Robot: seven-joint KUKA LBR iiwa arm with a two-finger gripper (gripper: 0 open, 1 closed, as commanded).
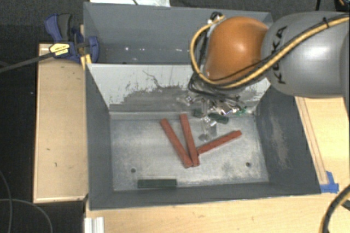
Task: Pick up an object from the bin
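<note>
Your end effector [210, 120] hangs low toward the back right of the bin [136, 35]. The orange cover [235, 48] hides it, so you cannot tell whether it is wide or narrow. Three reddish-brown sticks [188, 139] lie fanned just below and left of it, and a dark flat bar [157, 184] lies by the front wall.

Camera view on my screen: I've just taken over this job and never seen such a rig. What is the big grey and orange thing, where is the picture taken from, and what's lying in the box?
The picture is taken from above the grey metal bin, somewhat from one side. The big grey shape coming in from the right is the robot arm. The orange dome is a cover on its wrist, with cables looped round it. Below it, the gripper hangs low over the bin floor, by the upper ends of three reddish-brown sticks that meet in a fan. A dark green flat bar lies apart near the front wall. Whether the gripper holds anything, I cannot tell.
</note>
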